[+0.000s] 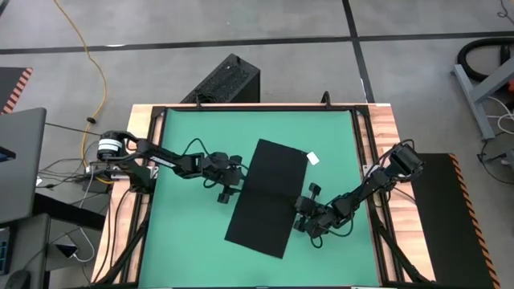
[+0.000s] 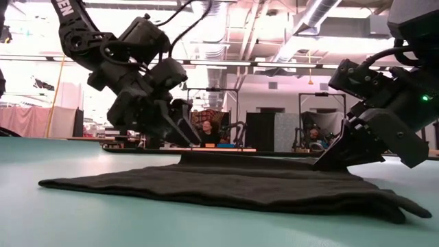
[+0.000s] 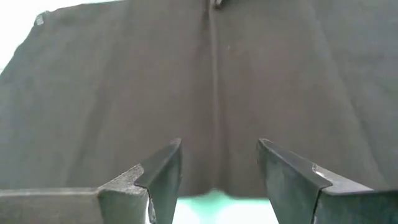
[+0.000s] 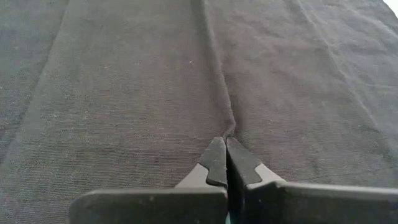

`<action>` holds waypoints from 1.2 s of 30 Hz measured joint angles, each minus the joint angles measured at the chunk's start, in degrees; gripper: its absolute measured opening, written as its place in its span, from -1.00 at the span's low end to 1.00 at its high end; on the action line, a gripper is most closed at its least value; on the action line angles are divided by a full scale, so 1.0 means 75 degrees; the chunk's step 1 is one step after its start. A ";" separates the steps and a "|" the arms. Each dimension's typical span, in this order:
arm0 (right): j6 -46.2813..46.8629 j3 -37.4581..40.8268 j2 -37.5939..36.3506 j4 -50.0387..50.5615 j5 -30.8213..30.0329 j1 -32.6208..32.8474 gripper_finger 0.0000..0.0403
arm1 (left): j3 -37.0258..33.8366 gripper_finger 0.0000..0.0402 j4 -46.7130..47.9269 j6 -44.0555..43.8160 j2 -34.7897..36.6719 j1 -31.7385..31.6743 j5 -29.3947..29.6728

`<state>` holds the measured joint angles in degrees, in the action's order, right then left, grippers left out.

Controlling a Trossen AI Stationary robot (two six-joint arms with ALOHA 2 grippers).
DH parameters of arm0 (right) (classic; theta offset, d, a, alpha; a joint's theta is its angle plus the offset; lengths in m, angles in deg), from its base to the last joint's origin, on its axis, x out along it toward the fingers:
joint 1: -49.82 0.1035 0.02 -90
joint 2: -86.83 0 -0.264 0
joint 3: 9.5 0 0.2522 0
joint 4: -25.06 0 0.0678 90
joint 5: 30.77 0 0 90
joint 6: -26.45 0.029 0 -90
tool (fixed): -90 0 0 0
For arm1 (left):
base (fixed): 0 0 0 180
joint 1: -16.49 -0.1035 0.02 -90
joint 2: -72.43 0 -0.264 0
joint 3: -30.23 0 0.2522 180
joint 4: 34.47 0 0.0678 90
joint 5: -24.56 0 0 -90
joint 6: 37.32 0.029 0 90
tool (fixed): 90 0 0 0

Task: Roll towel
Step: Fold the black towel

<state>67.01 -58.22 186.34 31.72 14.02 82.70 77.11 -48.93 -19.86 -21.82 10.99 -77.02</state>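
The black towel [image 1: 269, 197] lies spread flat on the green mat [image 1: 193, 136], a long rectangle set slantwise, with its white tag [image 1: 313, 159] at the far right corner. A crease [image 4: 211, 62] runs across its middle. My left gripper [image 1: 238, 185] is open just off the towel's left long edge, at mid-length, its fingers [image 3: 163, 171] either side of the crease end, touching nothing. My right gripper [image 1: 299, 210] is shut at the towel's right long edge, opposite the left one. My right gripper pinches a small ridge of cloth [image 4: 231, 129] between its two fingertips, at the right end of the towel's middle crease, a little inside the right long edge. The fingers slant down from the table's right side [image 2: 328, 161]. The towel lies flat on the mat.
The mat lies inside a black frame on a wooden table [image 1: 385, 128]. A black box [image 1: 225, 80] stands beyond the far edge. Bare mat lies to the left and far side of the towel. People sit in the room behind [image 2: 204, 130].
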 joint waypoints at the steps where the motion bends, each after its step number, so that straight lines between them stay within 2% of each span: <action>1: 0.0000 0.0000 0.0000 -0.0006 0.0000 0.0000 -0.97 | -0.0002 -0.02 -0.0009 -0.0010 -0.0096 -0.0001 0.0002; 10: 0.0012 0.0006 0.0000 -0.0058 0.0015 0.0000 -0.97 | -0.0001 -0.05 -0.0224 -0.0062 -0.0340 -0.0004 0.0103; 24: -0.0005 0.0003 0.0006 -0.0209 0.0070 0.0009 -0.97 | 0.0335 -0.67 -0.0269 -0.0173 -0.0943 -0.0004 0.0188; 31: -0.0376 -0.0570 0.0015 0.0356 -0.0081 0.0009 -0.97 | 0.0582 -0.94 0.1115 -0.0458 -0.0317 -0.0004 0.0184; 36: -0.0761 -0.1194 -0.0084 0.1258 -0.0508 -0.0087 -0.97 | 0.0606 -0.99 0.1777 -0.0683 0.0445 0.0011 0.0356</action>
<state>61.30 -67.18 185.71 41.16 10.21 82.05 81.66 -35.60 -24.98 -18.48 11.07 -74.35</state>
